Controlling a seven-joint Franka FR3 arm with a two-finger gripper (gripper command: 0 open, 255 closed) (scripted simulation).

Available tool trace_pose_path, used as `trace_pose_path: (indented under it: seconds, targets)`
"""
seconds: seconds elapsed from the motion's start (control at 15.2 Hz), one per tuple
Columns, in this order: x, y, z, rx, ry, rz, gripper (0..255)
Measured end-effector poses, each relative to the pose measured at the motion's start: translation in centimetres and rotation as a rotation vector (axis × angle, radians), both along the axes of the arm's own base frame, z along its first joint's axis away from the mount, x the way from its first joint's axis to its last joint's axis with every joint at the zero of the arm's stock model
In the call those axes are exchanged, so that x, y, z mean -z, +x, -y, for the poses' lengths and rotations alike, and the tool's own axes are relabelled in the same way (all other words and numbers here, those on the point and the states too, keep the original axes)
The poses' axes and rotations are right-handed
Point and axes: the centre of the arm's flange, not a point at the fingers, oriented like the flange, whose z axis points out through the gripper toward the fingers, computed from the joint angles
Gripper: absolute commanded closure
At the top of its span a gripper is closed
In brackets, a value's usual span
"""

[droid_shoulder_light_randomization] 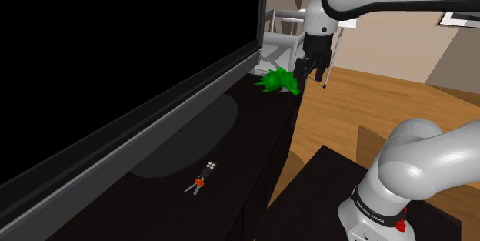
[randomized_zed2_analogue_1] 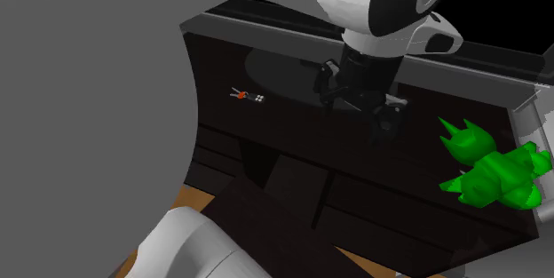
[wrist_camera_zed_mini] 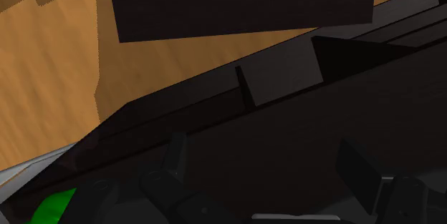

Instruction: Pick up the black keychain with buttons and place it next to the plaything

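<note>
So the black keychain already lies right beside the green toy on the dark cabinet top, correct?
Not quite. The black keychain lies on the dark cabinet top, but far from the green toy, toward the opposite end. The shoulder view shows the wide gap between them.

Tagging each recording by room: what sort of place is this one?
Probably a living room: a large flat-screen television stands on a long dark cabinet, with wood flooring beside it.

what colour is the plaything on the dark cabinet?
The plaything is bright green all over; it shows best in the second exterior view.
</note>
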Motion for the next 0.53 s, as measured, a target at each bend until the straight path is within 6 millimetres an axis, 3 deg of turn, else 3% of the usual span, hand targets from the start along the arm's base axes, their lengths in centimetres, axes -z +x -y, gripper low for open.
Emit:
trace_pose_path:
  seconds: [0.2,0.53]
  targets:
    - [0.7,0.3,-1.5,0.005,0.001,0.001,0]
    - [3.5,1.9,-6.6,0.028,0.003,0.007,0]
